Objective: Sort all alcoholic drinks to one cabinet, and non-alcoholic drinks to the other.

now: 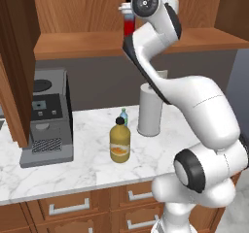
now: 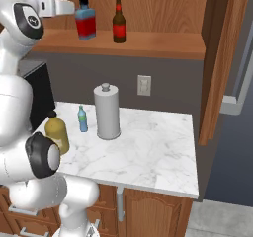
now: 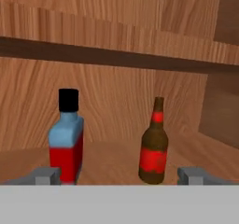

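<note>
Two bottles (image 3: 66, 139) (image 3: 153, 143) upright, apart, near shelf (image 2: 163, 46) front.

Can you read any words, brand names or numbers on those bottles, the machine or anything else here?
No text can be read anywhere.
Blue bottle: plain red label.
Brown bottle: plain red label.
Juice bottle: orange label, too blurred to show any lettering.
Small light-blue bottle: too small to tell.
Coffee machine: its panel shows no legible marks.

The cabinet (image 2: 148, 43) is warm wood-grain, matt, with a plank back, and the counter (image 2: 148, 147) is smooth white marble veined in grey. The brown bottle (image 2: 118, 21) and the blue bottle (image 2: 85, 18) look like smooth glass (red labels flat and matt), while the juice bottle (image 1: 119, 141) reads as glossy plastic. The towel roll (image 2: 107, 113) is plain matt paper.
</note>
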